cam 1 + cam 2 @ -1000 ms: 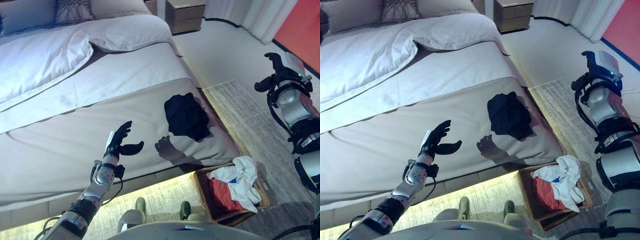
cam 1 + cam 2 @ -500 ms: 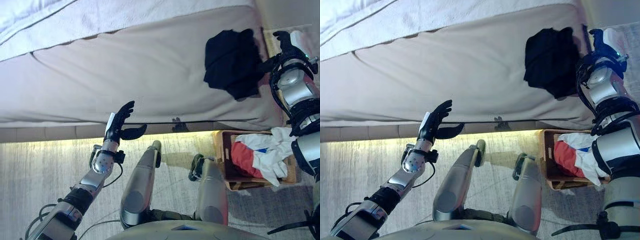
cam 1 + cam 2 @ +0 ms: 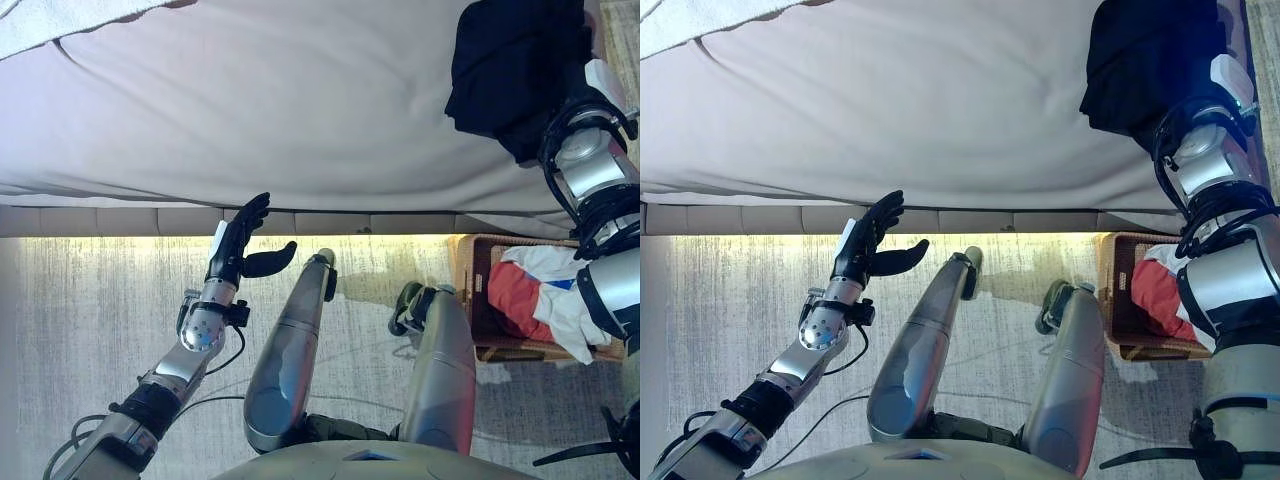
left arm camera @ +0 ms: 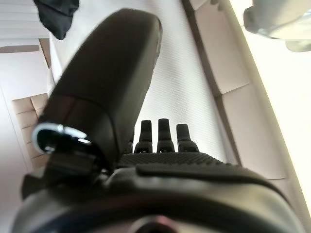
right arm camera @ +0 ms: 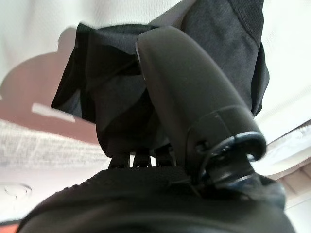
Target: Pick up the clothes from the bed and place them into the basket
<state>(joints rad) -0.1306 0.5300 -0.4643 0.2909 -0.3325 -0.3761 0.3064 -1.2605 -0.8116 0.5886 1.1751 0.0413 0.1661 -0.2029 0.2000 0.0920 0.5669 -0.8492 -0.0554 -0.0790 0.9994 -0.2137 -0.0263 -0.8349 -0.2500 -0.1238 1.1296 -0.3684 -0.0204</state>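
Note:
A black garment (image 3: 505, 55) lies crumpled on the beige bed (image 3: 250, 100) near its right front corner. It also shows in the right wrist view (image 5: 107, 92) and far off in the left wrist view (image 4: 56, 14). My right hand (image 3: 578, 100) reaches over the garment's near right edge, thumb (image 5: 189, 92) straight and fingers extended toward the cloth. A wicker basket (image 3: 468, 290) stands on the floor at the bed's foot on the right, holding red and white clothes (image 3: 540, 295). My left hand (image 3: 240, 240) is open and empty, raised in front of the bed's edge.
The bed's front edge runs across the view with a lit strip beneath it (image 3: 120, 237). A pale patterned rug (image 3: 90, 320) covers the floor before it. A white duvet corner (image 3: 60, 15) shows at the far left of the bed.
The camera has tilted down, so the whole scene shifted. My right hand has moved from the floor side in over the black garment. The left hand keeps its open pose.

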